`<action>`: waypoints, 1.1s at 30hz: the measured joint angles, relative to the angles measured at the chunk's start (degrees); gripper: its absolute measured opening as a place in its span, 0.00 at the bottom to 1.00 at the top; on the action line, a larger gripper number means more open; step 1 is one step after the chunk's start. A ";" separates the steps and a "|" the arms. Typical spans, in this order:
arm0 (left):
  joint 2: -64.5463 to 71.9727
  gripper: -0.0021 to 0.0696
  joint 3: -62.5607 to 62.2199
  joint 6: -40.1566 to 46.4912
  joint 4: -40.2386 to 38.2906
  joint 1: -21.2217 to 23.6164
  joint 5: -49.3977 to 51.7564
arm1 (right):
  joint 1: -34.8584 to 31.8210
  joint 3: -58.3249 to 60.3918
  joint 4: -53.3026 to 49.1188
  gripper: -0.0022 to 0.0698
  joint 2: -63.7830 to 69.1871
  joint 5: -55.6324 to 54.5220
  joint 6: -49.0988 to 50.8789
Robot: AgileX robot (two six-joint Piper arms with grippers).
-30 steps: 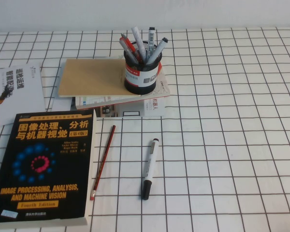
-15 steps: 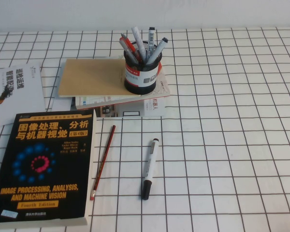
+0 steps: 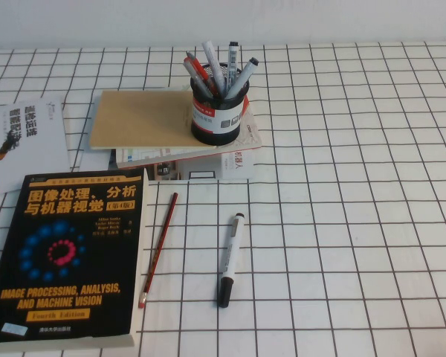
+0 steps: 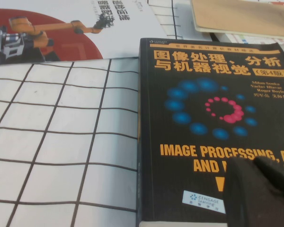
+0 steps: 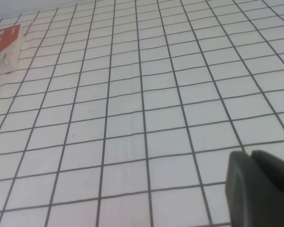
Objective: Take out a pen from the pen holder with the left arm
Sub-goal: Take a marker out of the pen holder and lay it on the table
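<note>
The pens (image 3: 217, 65) stand in the black pen holder (image 3: 219, 119), their long axes steep and their upper ends fanned outward, some leaning left and some right. The holder sits on a brown pad (image 3: 141, 119) atop a stack of books, well ahead of the left gripper (image 4: 251, 168) and off to its right. That gripper is held back on the near side of the black textbook (image 4: 213, 123), tilted forward toward the cover, its dark fingers pressed together on nothing. A marker (image 3: 230, 260) and a red pencil (image 3: 158, 249) lie to its right on the checked cloth (image 3: 357, 223), both lengthwise near to far. The right gripper (image 5: 250, 158), likewise closed and empty, hovers over the checked cloth.
</note>
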 joint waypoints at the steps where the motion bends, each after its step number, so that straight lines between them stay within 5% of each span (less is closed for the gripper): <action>1: 0.00 0.03 0.00 0.00 0.00 0.00 0.00 | 0.00 0.00 0.00 0.01 0.00 0.00 0.00; 7: 0.00 0.03 0.00 -1.54 -4.79 0.00 -1.45 | 0.00 0.00 0.00 0.01 0.00 0.00 0.00; 15: 0.00 0.03 0.00 -12.33 -32.55 0.00 -14.84 | 0.00 0.00 0.00 0.01 0.00 0.00 0.00; 27: 0.00 0.03 -1.60 -10.10 -35.05 0.00 -15.99 | 0.00 0.00 0.00 0.01 0.00 0.00 0.00; 33: 7.94 0.03 -12.76 3.67 -30.96 0.00 -6.94 | 0.00 0.00 0.00 0.01 0.00 0.00 0.00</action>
